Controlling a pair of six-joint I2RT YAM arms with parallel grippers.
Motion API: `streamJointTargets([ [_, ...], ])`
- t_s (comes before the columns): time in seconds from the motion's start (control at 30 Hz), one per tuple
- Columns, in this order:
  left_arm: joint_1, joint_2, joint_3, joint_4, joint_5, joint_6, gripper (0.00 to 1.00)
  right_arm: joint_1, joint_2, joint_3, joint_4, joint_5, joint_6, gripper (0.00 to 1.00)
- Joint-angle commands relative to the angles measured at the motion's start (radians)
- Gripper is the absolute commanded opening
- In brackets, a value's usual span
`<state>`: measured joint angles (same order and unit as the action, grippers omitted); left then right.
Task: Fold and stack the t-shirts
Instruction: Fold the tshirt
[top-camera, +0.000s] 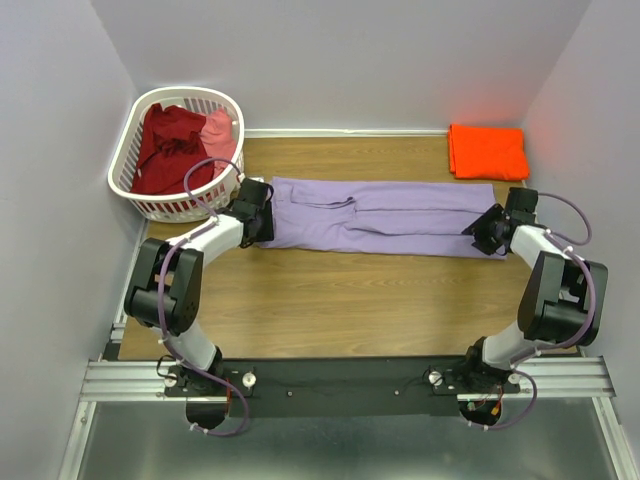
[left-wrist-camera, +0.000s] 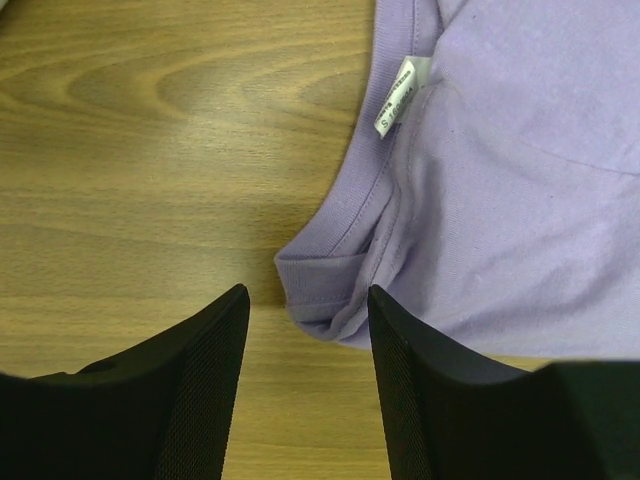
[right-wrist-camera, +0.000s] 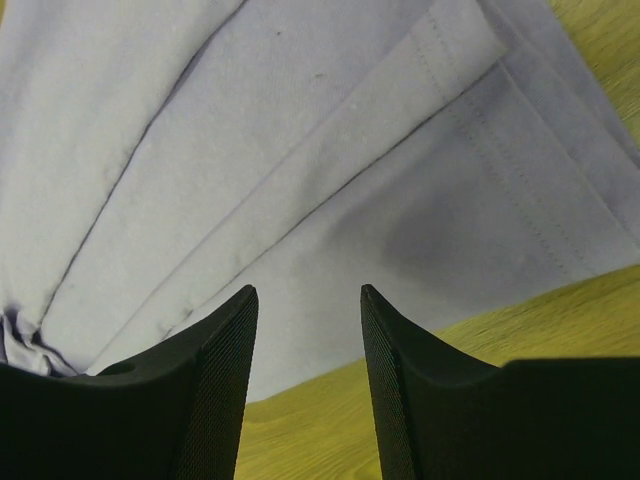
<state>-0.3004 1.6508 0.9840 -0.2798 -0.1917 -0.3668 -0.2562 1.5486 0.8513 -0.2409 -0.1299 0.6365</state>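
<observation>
Now the lavender t-shirt (top-camera: 375, 218) lies folded into a long strip across the table (top-camera: 330, 300). The left gripper (left-wrist-camera: 308, 292) gapes empty at its collar corner, and the right gripper (right-wrist-camera: 309, 290) gapes empty over the hem. The crosswise fold looks next, which calls for pinching the cloth, then stacking it with the orange t-shirt (top-camera: 487, 151).

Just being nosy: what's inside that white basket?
A crumpled dark red shirt and a pink one fill the basket. Anything beneath them is covered, so I cannot tell.
</observation>
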Motion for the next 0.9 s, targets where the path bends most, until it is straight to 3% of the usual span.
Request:
streamJointTargets([
  [0.0,0.004,0.043,0.010,-0.035,0.008,0.016,0.59,-0.026,0.028,-0.031,0.052,-0.022,0.018,0.52],
  [0.07,0.006,0.059,0.012,-0.039,0.003,0.003,0.56,-0.047,0.045,-0.047,0.067,-0.027,0.023,0.52],
  [0.27,0.046,0.073,-0.027,-0.067,0.000,-0.029,0.34,-0.132,0.062,-0.107,0.083,-0.030,0.048,0.52],
  [0.4,0.084,0.041,-0.083,-0.064,0.027,-0.031,0.26,-0.198,0.058,-0.136,0.080,-0.030,0.077,0.51],
  [0.67,0.156,-0.114,-0.188,-0.062,0.135,-0.046,0.26,-0.226,-0.004,-0.166,0.052,-0.040,0.037,0.51],
  [0.77,0.158,-0.141,-0.191,-0.062,0.187,-0.057,0.33,-0.221,-0.048,-0.167,0.043,-0.079,0.015,0.51],
  [0.87,0.156,-0.175,-0.185,-0.070,0.187,-0.066,0.47,-0.196,-0.117,-0.167,0.037,-0.071,-0.004,0.51],
])
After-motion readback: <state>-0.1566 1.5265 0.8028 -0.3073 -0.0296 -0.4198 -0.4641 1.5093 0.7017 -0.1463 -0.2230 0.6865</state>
